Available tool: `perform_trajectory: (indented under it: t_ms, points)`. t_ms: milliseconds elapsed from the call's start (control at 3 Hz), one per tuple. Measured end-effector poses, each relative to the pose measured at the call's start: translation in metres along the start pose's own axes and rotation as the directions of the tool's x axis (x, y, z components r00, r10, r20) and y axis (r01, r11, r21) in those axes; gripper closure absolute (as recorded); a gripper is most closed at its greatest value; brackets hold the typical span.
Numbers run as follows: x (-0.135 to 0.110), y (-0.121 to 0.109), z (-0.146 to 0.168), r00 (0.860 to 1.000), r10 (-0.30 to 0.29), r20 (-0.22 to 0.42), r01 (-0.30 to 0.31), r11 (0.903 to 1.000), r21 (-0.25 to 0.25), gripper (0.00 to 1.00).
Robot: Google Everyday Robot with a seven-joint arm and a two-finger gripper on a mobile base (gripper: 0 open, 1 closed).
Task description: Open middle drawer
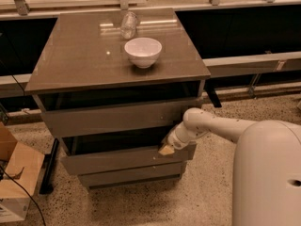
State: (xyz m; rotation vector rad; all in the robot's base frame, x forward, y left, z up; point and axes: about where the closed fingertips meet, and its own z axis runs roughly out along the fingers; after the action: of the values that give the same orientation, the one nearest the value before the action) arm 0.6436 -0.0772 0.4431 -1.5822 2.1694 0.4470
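Observation:
The middle drawer point(117, 160) is the grey-brown front between a taller upper drawer front point(113, 119) and a slim bottom drawer front point(127, 175). It stands pulled out a little, with a dark gap above and behind its top edge. My gripper point(165, 149), on the end of the white arm point(211, 126), sits at the top edge of the middle drawer front near its right end, touching it. A tiny white speck point(155, 158) shows just below the gripper.
A white bowl point(143, 51) and a clear glass point(128, 25) stand on the cabinet top point(75, 55). A cardboard box point(11, 182) sits on the floor at the left. My white base point(268, 173) fills the lower right. Dark shelving runs behind the cabinet.

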Motion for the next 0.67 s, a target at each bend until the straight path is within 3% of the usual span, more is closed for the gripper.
perform_trajectory:
  t_ms: [333,667]
  points:
    - [0.0027,0.0021,-0.001,1.0,-0.013,-0.021,0.013,0.9999,0.01,0.03]
    - [0.0074,0.0039,0.0016,0.999,-0.017,-0.045,0.017,0.9998,0.011,0.0]
